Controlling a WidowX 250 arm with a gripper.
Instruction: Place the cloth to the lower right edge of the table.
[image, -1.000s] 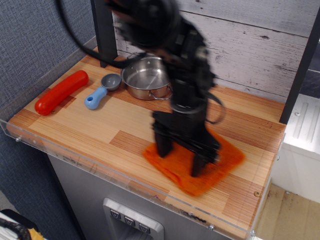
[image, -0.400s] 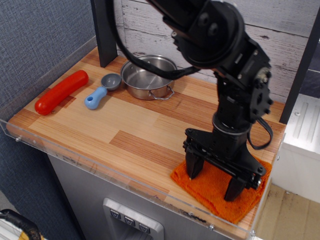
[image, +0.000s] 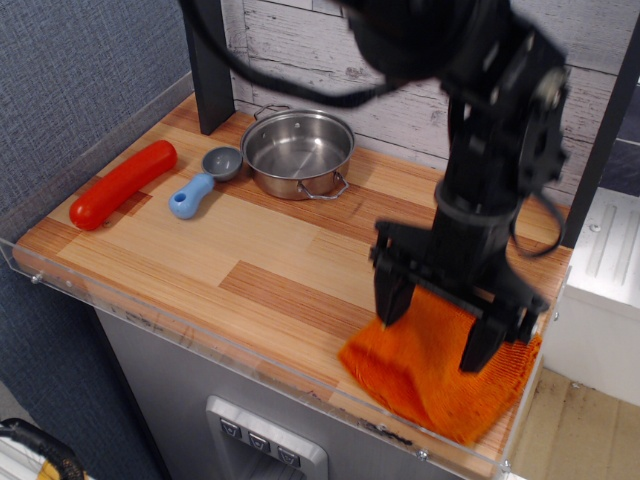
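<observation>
Bright orange cloth (image: 430, 370) on light and reddish-brown striped table (image: 250, 250).

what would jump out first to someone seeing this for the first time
The big black arm dominates the right side, its open pincer spread just above the bright orange cloth, which lies at the table's front right corner. After that, the eye goes to the red sausage-shaped toy at the left and the shiny steel pot at the back.

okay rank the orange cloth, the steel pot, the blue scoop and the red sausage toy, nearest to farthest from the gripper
1. Orange cloth, right under the gripper, front right.
2. Steel pot, back centre.
3. Blue scoop, left of the pot.
4. Red sausage toy, far left.
</observation>
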